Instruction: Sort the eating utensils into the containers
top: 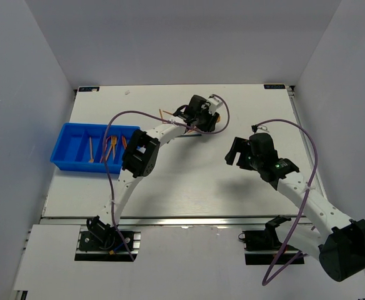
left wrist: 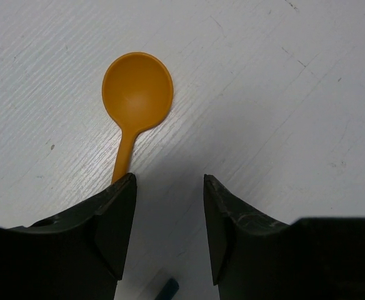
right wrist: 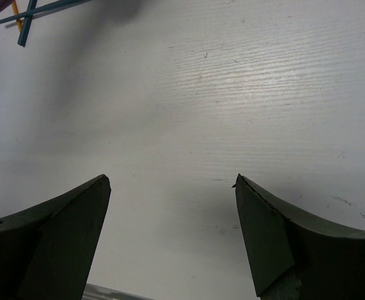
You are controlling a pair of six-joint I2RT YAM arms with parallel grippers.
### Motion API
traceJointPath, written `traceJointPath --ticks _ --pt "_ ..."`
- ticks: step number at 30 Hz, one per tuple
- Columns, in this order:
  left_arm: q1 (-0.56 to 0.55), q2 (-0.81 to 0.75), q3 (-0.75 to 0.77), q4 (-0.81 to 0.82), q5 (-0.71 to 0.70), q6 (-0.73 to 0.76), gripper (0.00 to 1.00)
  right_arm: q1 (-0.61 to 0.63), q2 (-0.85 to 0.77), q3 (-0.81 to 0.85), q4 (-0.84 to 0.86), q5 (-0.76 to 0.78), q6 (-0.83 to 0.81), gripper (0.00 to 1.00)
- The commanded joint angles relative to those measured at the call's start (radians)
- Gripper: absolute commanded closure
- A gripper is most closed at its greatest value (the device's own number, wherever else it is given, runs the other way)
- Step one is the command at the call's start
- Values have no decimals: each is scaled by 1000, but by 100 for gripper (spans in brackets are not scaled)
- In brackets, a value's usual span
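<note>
White table (top: 189, 181). Bright blue bin (top: 82, 167) at far left: narrow compartments, orange utensils (top: 110, 149) inside, kinds hard to tell. Left fingers (left wrist: 117, 212) apart, empty, straddling spoon handle. Right fingers (right wrist: 64, 231) wide apart, empty. Orange spoon (left wrist: 137, 94): round bowl, flat on table. Dark blue sticks (right wrist: 29, 15), crossed.

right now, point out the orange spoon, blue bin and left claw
orange spoon (left wrist: 137, 94) left wrist view, middle of its bowl
blue bin (top: 77, 167) top external view, near wall
left claw (left wrist: 169, 190) left wrist view, midway between fingertips
</note>
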Motion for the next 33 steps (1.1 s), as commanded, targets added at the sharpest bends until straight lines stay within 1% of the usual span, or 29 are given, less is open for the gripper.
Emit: traceJointPath --ticks 1,7,11,16,21,27,33 --pt "2 -20 -6 -26 27 15 43 -1 -14 4 36 -5 -25 14" --pt "-21 -170 -119 44 21 38 41 -1 11 18 47 -5 -28 14" --pt "-21 -204 -107 43 16 55 36 -1 31 21 55 -16 -31 15" --pt "-18 -183 -71 21 4 83 35 1 43 21 58 -20 -35 15" --pt "8 -112 23 -11 4 90 34 -1 57 30 55 -28 -44 15" --pt "53 -72 37 6 58 75 34 1 68 41 50 -36 -49 15" --pt "56 -31 23 -3 119 69 36 1 78 68 47 -42 -46 15"
